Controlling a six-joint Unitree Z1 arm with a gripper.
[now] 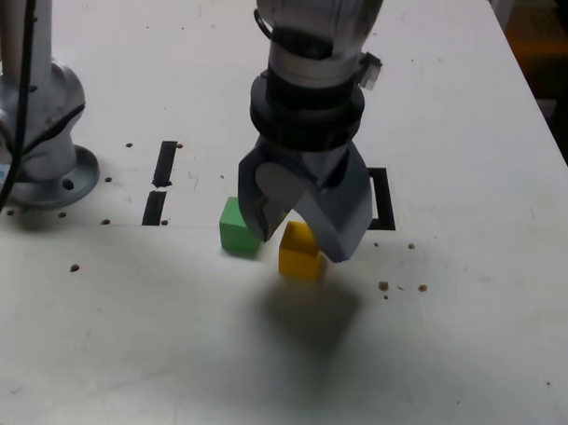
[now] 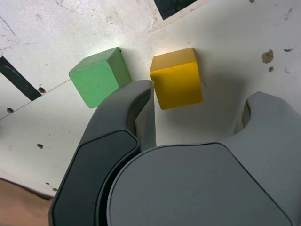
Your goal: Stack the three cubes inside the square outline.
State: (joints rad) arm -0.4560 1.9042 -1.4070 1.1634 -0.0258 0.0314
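White table (image 1: 465,359), exterior view, listed from that view's left: grey arm base (image 1: 43,157); two short black tape strips (image 1: 160,182); green cube (image 1: 237,228), resting on the table just beside the gripper's nearer finger; gripper (image 1: 297,239), pointed down, jaws parted and holding nothing; yellow cube (image 1: 299,252), on the table between the jaws, untouched; square outline (image 1: 382,199), mostly hidden behind the gripper. Red cube was not visible.

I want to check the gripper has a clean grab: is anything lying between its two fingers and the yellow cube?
No. In the wrist view the open gripper straddles the yellow cube, with only bare white table between them. The green cube sits outside one finger.
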